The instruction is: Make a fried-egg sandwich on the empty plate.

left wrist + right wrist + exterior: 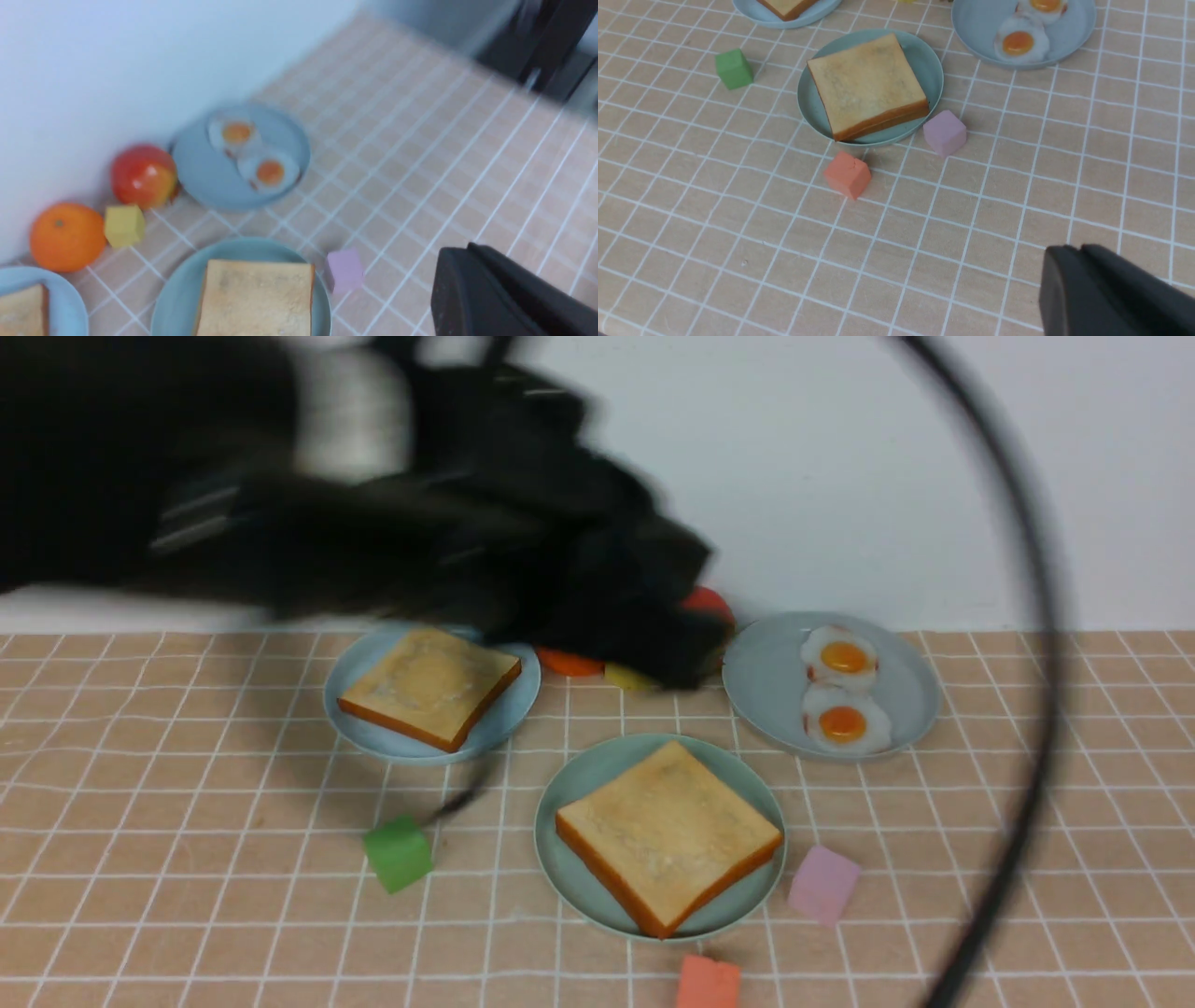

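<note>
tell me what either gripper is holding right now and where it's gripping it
Nothing is held. The black left gripper and black right gripper each show closed fingertips with nothing between them.

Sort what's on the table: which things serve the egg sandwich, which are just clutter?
Job: mint-green plate, toast on it, second toast, near egg or far egg.
Lying about: green cube, lilac cube, coral cube, yellow cube, orange, apple, light-blue plate, grey-blue plate.

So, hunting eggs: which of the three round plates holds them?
The round grey-blue plate on the robot's right, with both white fried eggs; the light-blue plate and mint-green plate hold toast.
</note>
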You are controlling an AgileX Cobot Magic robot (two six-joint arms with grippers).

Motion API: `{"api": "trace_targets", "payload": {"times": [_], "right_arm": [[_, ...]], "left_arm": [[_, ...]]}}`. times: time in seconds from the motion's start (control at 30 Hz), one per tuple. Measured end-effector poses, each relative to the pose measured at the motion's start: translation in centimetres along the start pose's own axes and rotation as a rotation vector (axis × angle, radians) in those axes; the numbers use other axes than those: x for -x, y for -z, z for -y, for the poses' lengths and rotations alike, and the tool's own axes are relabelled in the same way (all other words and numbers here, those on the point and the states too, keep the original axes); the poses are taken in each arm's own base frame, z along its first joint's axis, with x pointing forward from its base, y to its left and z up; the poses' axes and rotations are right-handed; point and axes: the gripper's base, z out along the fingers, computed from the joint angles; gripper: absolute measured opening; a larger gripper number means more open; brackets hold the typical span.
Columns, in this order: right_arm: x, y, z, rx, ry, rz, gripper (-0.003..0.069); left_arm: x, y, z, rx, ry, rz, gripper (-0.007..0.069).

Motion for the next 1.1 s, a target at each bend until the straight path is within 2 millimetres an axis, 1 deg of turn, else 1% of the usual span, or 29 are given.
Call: {"api": "trace_targets", "payload": {"times": [0.03,0.07,0.1,0.13,0.2,0.23,0.27,0.3,0.37,0.43,0.5,0.6,0.77,0.83,0.93,0.97,1.0,1.1], "right_arm": [[-0.1,0.0,0.0,0.000,0.000,0.003,0.0030],[-0.1,0.0,0.0,0.000,0.000,0.003,0.0025],[-0.4,0.0,0.0,-0.001,0.000,0.009,0.0005],[-0.5,0.0,0.0,-0.002,0.000,0.015,0.0001],[-1.0,-0.2,0.1,-0.004,-0.001,0.032,-0.0003],[-1.0,-0.2,0.1,-0.004,-0.002,0.034,-0.0003],[-1.4,-0.5,0.2,-0.007,-0.008,0.054,-0.0003],[-1.4,-0.6,0.2,-0.007,-0.008,0.057,-0.0003],[-1.7,-1.1,0.3,-0.009,-0.033,0.095,-0.0002],[-1.9,-1.7,0.5,-0.009,-0.054,0.134,-0.0002],[-2.0,-2.3,0.7,-0.010,-0.079,0.166,0.0000],[-2.0,-3.5,1.1,-0.014,-0.129,0.236,0.0000],[-2.2,-5.2,1.8,-0.028,-0.190,0.331,0.0001],[-2.7,-6.3,2.2,-0.040,-0.210,0.361,0.0003],[-3.2,-7.1,2.5,-0.047,-0.218,0.360,0.0004],[-3.8,-7.7,2.6,-0.051,-0.226,0.340,0.0006],[-3.9,-7.8,2.6,-0.051,-0.226,0.337,0.0006],[-5.0,-8.9,2.9,-0.058,-0.236,0.294,0.0008]], "left_arm": [[-1.3,1.5,0.0,0.002,0.000,0.046,-0.0013],[-2.4,1.7,0.0,0.003,0.002,0.044,-0.0013],[-4.8,3.9,-0.1,0.005,0.013,0.144,-0.0013],[-6.4,4.2,-0.1,0.007,0.020,0.152,-0.0013],[-9.6,5.9,-0.2,0.007,0.048,0.260,-0.0013],[-10.4,6.0,-0.3,0.007,0.051,0.262,-0.0013],[-12.6,6.7,-0.3,0.006,0.076,0.317,-0.0013],[-13.1,6.8,-0.4,0.006,0.078,0.316,-0.0013],[-15.4,7.2,-0.4,0.005,0.099,0.352,-0.0013],[-16.7,7.6,-0.5,0.005,0.103,0.376,-0.0013],[-17.6,8.0,-0.5,0.004,0.105,0.399,-0.0013],[-18.3,8.7,-0.5,0.002,0.107,0.434,-0.0013],[-18.7,8.6,-0.5,0.002,0.108,0.420,-0.0013],[-18.9,8.6,-0.5,0.002,0.108,0.402,-0.0013],[-19.0,8.5,-0.5,0.002,0.108,0.390,-0.0013],[-19.0,8.5,-0.5,0.002,0.109,0.384,-0.0013],[-19.0,8.5,-0.5,0.003,0.109,0.381,-0.0013],[-19.1,8.5,-0.5,0.003,0.109,0.374,-0.0013]]}}
